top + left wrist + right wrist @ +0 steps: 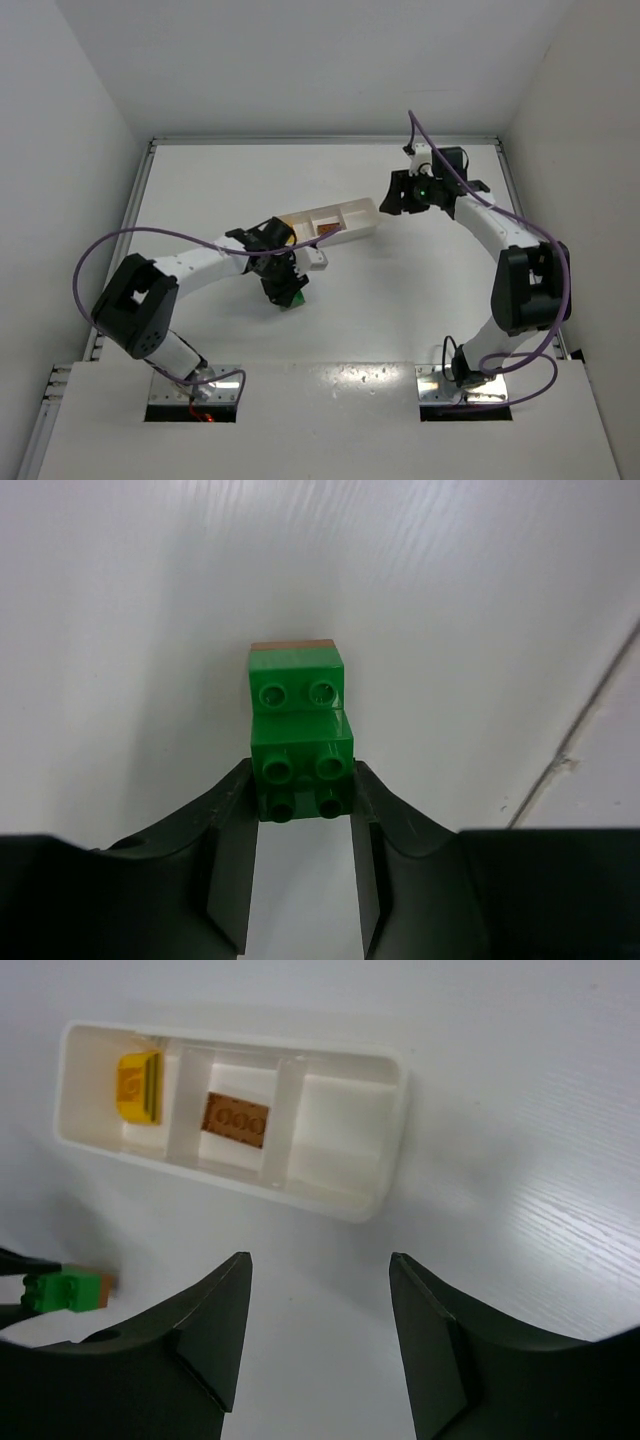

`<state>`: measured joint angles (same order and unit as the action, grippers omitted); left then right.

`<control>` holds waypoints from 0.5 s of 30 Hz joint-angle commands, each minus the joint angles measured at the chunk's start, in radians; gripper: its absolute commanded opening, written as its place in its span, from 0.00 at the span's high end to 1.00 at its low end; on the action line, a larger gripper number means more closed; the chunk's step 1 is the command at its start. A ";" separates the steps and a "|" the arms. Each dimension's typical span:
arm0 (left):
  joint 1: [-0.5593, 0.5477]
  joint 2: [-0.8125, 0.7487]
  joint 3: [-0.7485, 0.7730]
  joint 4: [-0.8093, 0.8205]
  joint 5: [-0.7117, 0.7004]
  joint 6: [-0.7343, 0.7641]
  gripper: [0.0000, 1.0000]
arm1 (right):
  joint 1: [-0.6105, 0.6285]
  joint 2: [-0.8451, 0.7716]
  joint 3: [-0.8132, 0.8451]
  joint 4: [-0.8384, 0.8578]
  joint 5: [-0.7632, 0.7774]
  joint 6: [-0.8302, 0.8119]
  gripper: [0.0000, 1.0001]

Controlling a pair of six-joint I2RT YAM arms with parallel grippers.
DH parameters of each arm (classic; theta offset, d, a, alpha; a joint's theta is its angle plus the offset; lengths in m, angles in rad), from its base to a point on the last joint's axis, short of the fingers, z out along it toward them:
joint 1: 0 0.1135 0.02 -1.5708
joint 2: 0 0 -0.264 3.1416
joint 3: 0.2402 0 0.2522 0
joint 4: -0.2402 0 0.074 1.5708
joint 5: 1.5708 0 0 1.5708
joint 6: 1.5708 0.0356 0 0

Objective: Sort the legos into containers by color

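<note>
My left gripper (288, 292) (303, 785) is shut on a green lego (300, 735), a stepped piece with studs facing the camera and a thin brown edge at its far end. It sits low over the table just in front of the tray; I cannot tell whether it touches the table. The lego also shows in the top view (295, 299) and the right wrist view (66, 1291). The white tray (385, 1165) (366, 222) holds a yellow lego (138, 1087) in its left compartment and a reddish-brown lego (237, 1120) in the middle one. Its right compartment (345, 1120) is empty. My right gripper (320, 1260) (398, 197) is open and empty, hovering beside the tray's right end.
A small white mount next to the tray's near side is part of my left wrist. The table has raised rails along its left edge (128, 225) and right edge (518, 190), and white walls stand around it.
</note>
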<state>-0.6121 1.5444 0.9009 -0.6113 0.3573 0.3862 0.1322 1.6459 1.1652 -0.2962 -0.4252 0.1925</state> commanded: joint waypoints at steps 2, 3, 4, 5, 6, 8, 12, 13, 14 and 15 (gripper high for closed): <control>0.090 -0.176 0.006 0.054 0.265 0.034 0.78 | -0.005 -0.028 -0.013 0.028 -0.252 -0.056 0.42; 0.135 -0.217 0.006 0.074 0.313 0.013 0.80 | -0.005 -0.028 -0.037 0.028 -0.379 -0.077 0.40; 0.155 -0.218 0.006 0.084 0.362 -0.001 0.81 | -0.005 -0.028 -0.038 0.037 -0.380 -0.077 0.38; 0.173 -0.227 0.021 0.084 0.455 -0.019 0.81 | -0.005 -0.028 -0.053 0.055 -0.494 -0.077 0.36; 0.192 -0.227 0.032 0.093 0.507 -0.036 0.81 | 0.009 -0.028 -0.053 0.068 -0.548 -0.077 0.36; 0.241 -0.176 0.070 0.093 0.654 -0.095 0.81 | 0.020 -0.028 -0.078 0.094 -0.674 -0.045 0.33; 0.310 -0.057 0.133 0.093 0.854 -0.190 0.81 | 0.062 -0.018 -0.064 0.143 -0.782 0.004 0.28; 0.331 -0.032 0.156 0.082 0.890 -0.216 0.81 | 0.072 -0.009 -0.064 0.143 -0.791 0.004 0.27; 0.331 -0.009 0.171 0.071 0.948 -0.216 0.81 | 0.090 -0.009 -0.052 0.143 -0.800 -0.011 0.27; 0.344 0.037 0.193 0.046 0.968 -0.204 0.81 | 0.099 -0.009 -0.036 0.143 -0.813 -0.024 0.25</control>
<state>-0.2958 1.5166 1.0382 -0.5480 1.0973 0.2230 0.2008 1.6459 1.0863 -0.2165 -1.0962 0.1860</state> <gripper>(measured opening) 0.417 0.742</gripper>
